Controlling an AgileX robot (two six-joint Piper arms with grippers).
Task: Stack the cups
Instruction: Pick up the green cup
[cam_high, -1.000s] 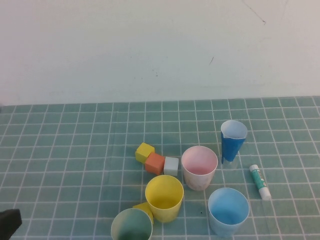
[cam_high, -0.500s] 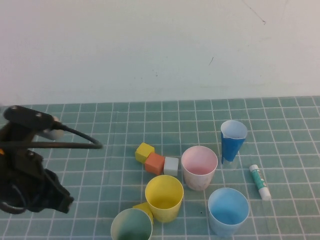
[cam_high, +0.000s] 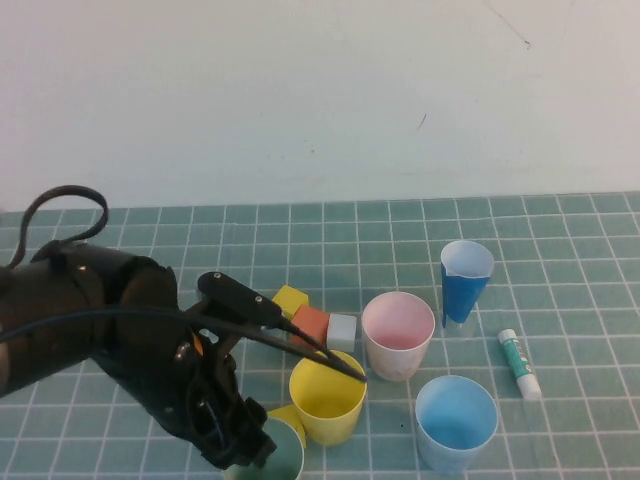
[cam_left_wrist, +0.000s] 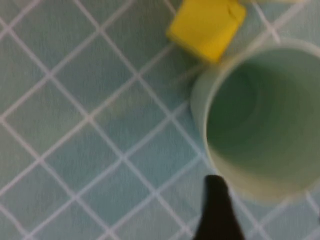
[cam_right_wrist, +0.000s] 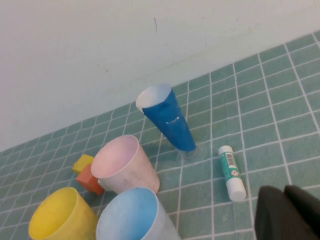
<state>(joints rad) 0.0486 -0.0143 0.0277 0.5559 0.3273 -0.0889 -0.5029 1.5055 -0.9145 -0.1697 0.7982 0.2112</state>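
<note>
**A:** What's closest to the left gripper (cam_high: 240, 450)?

**B:** The pale green cup (cam_left_wrist: 265, 115), right beneath it. The jaws look spread. One finger (cam_left_wrist: 216, 210) hangs just outside the rim, and the other is out of frame, probably across the mouth.

**A:** What's the risk there?

**B:** Coming down off-centre. A fingertip landing on the rim would tip the cup or shove it. A small yellow block (cam_left_wrist: 207, 25) lies just beyond the cup's wall, touching it or nearly so, and a pushed cup would ride up on it.

**A:** And past the block?

**B:** The yellow cup (cam_high: 328, 395), close behind. There's little room on that side, so a lifted cup should go straight up before it travels or it will clip that rim.

**A:** Further out?

**B:** Three blocks in a row, yellow (cam_high: 289, 302), orange (cam_high: 310, 325) and grey (cam_high: 342, 330), then the pink cup (cam_high: 398, 335) just beside the grey one. The light blue cup (cam_high: 456, 420) stands apart from both. Beyond those are the dark blue cup (cam_high: 466, 285) and a glue stick (cam_high: 520, 363).

**A:** Where is it open?

**B:** On the tiled table (cam_high: 120, 235), on the fingers' outer side and towards the wall.

**A:** And the right gripper (cam_right_wrist: 287, 212)?

**B:** Its fingers are pressed together with nothing between them. It is parked short of the glue stick, well away from the work.
</note>
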